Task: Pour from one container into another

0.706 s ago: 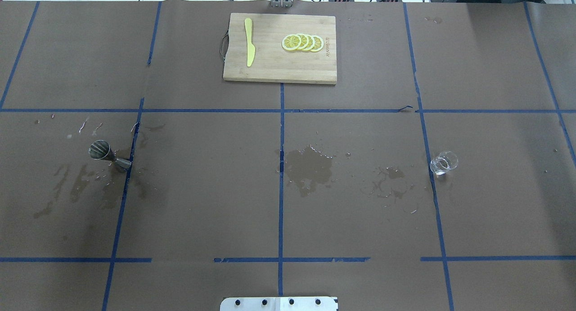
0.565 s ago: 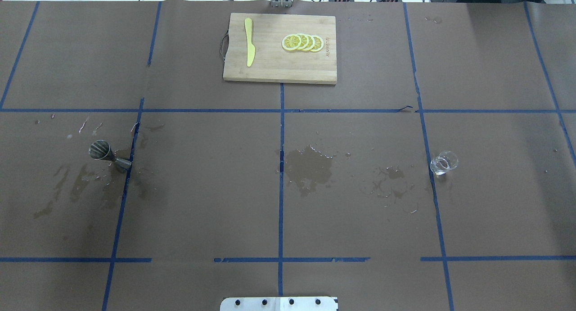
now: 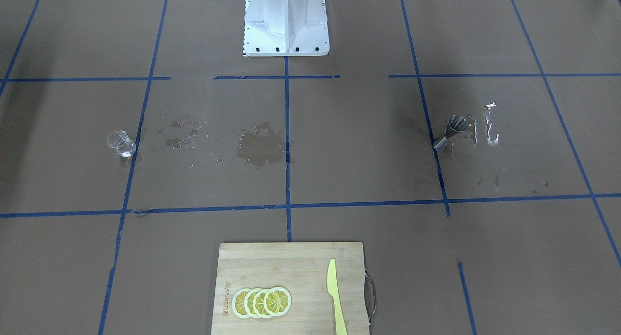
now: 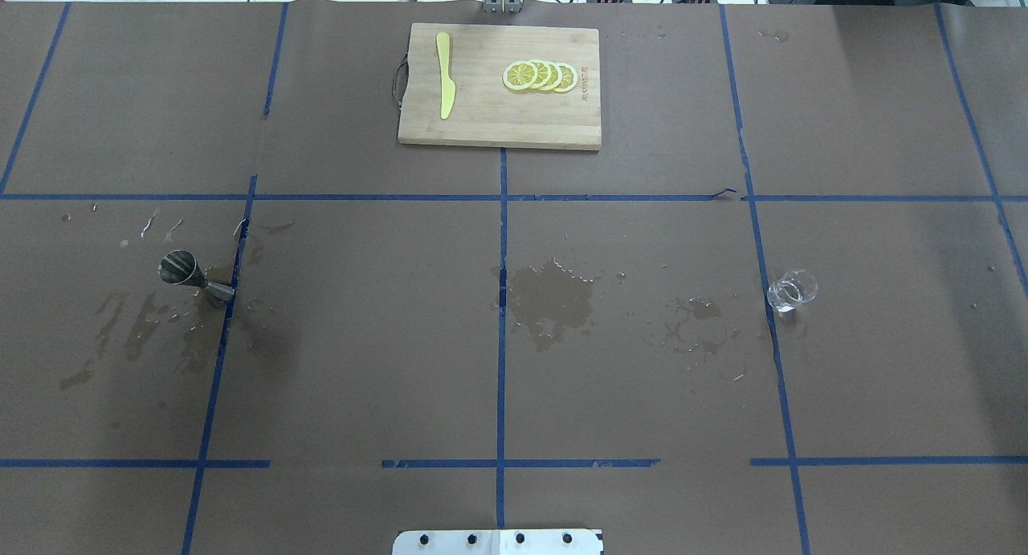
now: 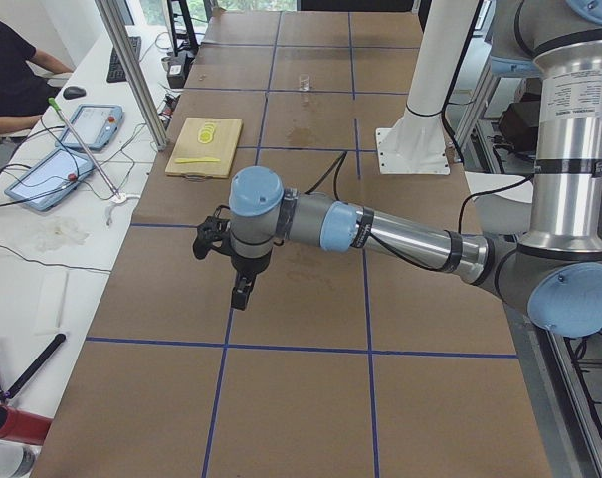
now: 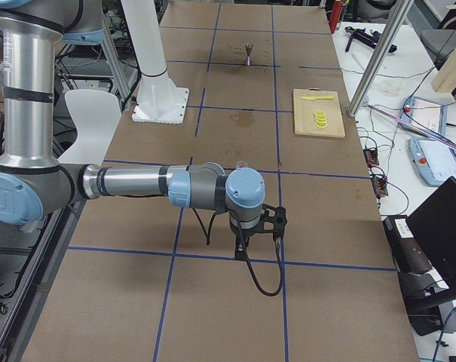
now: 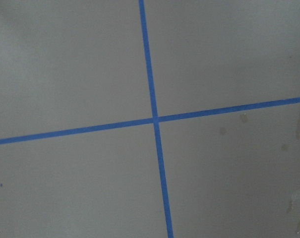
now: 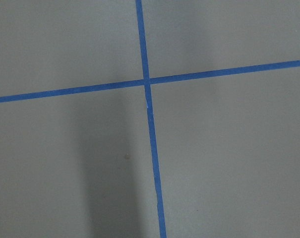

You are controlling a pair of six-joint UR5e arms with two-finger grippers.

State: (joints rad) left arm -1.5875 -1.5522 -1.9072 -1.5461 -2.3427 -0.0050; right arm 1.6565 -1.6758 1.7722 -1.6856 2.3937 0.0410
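Nothing picked up yet
Measuring cup and glass stand well apart, one per arm; left gripper and right gripper hang clear, spread or pressed together I cannot tell.

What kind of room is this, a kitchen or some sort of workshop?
Probably a robotics lab, not a kitchen: a big jointed arm reaches over a table gridded with blue tape, and a side bench holds tablets.
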